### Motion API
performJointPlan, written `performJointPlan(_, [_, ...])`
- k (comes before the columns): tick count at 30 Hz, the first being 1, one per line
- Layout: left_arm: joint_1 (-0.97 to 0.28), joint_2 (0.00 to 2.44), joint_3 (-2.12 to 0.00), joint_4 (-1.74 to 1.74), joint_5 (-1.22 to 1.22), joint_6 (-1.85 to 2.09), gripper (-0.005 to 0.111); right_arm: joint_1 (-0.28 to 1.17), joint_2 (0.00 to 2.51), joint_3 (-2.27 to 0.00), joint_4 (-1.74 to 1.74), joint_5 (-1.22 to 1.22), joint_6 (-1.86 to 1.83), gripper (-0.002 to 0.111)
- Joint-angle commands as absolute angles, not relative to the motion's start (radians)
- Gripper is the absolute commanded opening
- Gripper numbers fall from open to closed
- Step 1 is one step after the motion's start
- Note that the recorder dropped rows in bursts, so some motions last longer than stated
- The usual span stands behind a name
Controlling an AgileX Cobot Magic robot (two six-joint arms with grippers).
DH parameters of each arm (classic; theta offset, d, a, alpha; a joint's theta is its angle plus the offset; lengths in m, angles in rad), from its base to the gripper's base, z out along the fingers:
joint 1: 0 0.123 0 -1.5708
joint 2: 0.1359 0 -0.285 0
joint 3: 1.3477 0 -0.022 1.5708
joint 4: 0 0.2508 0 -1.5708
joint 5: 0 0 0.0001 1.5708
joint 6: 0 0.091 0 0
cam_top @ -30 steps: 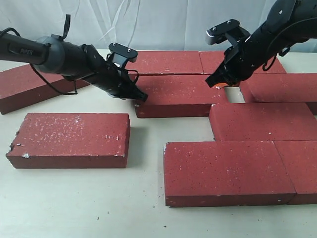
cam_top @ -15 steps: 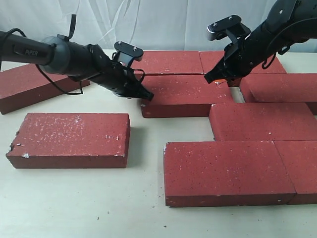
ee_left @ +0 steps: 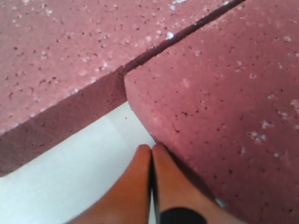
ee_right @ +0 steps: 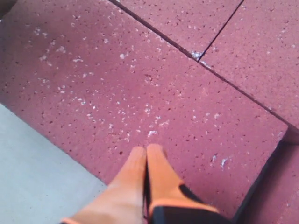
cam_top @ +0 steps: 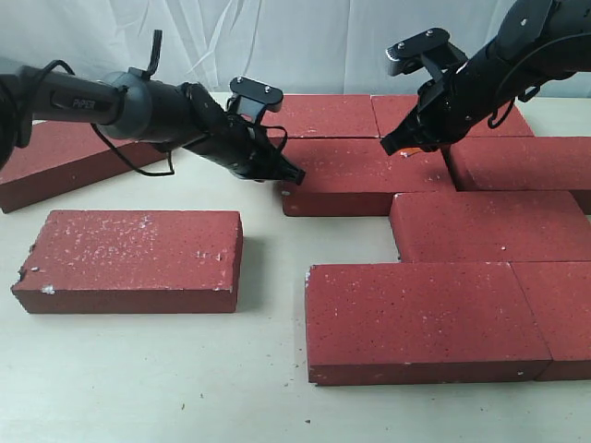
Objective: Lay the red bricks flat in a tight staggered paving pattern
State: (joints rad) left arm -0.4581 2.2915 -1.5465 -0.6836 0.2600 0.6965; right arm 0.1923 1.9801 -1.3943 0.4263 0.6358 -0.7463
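1. Lying flat on the pale worktop (cam_top: 138, 378) are the red bricks (cam_top: 420, 318), most of them packed in offset rows at the right and back.
2. The middle brick (cam_top: 360, 175) is sitting just in front of the back row (cam_top: 319, 115), its long far edge running along that row with only a thin seam between. Its right end is lying close against the neighbouring brick (cam_top: 522, 161).
3. The left pincer (cam_top: 288, 175) is closed and holding nothing, its orange fingers (ee_left: 135, 186) pressed together. Its tips are touching the left end face of the middle brick, low by the worktop.
4. The right pincer (cam_top: 392, 148) is likewise closed and empty. Its tips (ee_right: 156, 161) are hanging low over the top face of the middle brick in its right half, nearer the front edge; whether they are touching cannot be told.
5. One loose brick (cam_top: 134, 258) is lying well apart at the front left, and another (cam_top: 65, 157) is lying at an angle at the far left, behind the left arm.
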Motion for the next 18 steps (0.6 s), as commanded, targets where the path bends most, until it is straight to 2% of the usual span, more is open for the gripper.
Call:
performJointPlan(1, [-0.462,2.300,-1.563,-0.708,0.269,0.692,0.000,0.187,1.969,-1.390,0.429,0.625,-0.747,-0.001])
performJointPlan(18, [-0.518,2.349,-1.626,-0.707,0.275,0.692,0.000,0.187,1.969,-1.390,0.430,0.625,-0.747,-0.001])
